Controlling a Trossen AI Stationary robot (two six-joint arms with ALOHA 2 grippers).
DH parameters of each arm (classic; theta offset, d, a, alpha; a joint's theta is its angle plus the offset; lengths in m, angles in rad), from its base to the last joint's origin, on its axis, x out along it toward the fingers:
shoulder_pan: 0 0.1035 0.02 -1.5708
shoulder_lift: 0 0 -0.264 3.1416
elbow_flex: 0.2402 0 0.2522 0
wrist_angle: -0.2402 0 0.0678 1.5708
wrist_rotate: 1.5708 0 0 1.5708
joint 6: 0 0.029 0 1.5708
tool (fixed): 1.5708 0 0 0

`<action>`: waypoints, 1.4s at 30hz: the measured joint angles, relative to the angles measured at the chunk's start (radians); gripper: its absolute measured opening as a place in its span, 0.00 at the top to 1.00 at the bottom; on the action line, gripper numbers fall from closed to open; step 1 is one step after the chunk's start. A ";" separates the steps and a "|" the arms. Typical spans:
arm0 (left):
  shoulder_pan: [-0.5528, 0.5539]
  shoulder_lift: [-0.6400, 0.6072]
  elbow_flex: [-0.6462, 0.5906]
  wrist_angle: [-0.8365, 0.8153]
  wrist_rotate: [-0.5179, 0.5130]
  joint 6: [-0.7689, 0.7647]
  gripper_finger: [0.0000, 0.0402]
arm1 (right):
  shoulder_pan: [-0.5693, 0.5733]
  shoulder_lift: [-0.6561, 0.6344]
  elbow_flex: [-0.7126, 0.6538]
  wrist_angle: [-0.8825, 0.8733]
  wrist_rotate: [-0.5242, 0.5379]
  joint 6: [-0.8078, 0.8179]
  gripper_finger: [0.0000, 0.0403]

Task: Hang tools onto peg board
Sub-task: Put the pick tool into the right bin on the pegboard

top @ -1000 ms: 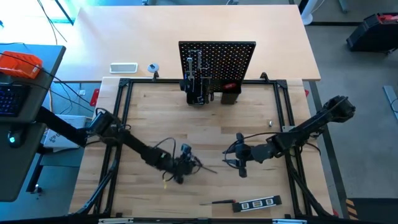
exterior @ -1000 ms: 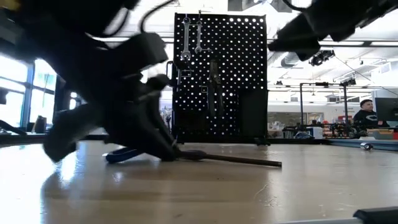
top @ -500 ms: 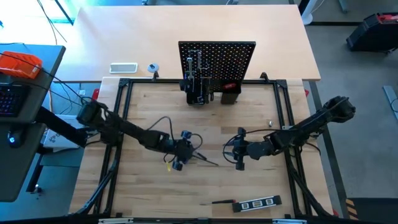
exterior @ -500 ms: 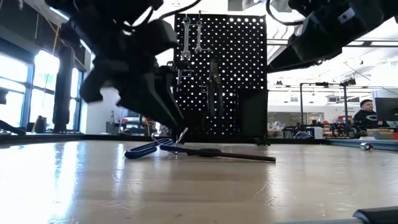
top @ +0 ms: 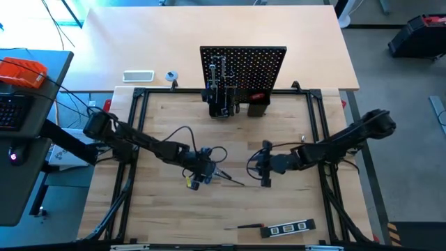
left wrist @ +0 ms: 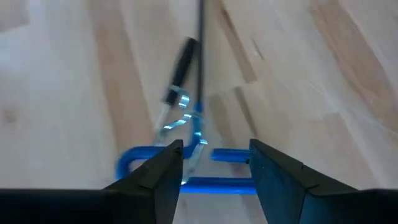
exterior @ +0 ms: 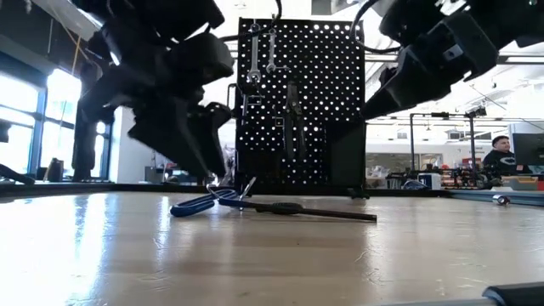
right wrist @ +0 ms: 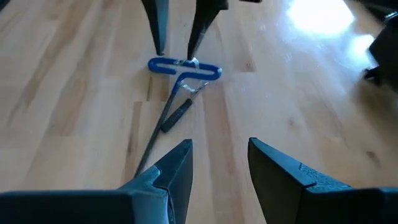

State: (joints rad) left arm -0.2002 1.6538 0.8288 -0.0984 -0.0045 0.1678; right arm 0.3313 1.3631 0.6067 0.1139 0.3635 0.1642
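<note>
With left gripper [top: 198, 178] fingers apart over the blue-handled hex key [right wrist: 180, 81] lying mid-bench, straddle the blue loop squarely before closing, lift level toward the peg board [top: 243, 70] at the far edge, keeping the open-fingered right gripper [top: 263, 171] clear nearby.
</note>
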 joint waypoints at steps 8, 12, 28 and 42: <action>-0.066 0.076 0.001 0.051 -0.242 0.016 0.57 | 0.003 0.051 0.000 0.048 -0.048 0.042 0.63; -0.066 0.100 0.002 0.109 -0.294 0.018 0.60 | 0.003 0.052 0.000 0.064 -0.055 0.045 0.63; 0.047 0.101 0.002 0.124 -0.137 0.050 0.82 | 0.010 0.052 0.000 0.087 -0.053 0.046 0.63; 0.057 0.083 0.002 0.096 -0.049 0.007 0.69 | -0.040 0.227 0.000 0.341 -0.142 -0.007 0.63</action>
State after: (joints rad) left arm -0.1431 1.7364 0.8310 -0.0022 -0.0535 0.1743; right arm 0.2910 1.5902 0.6064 0.4547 0.2212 0.1571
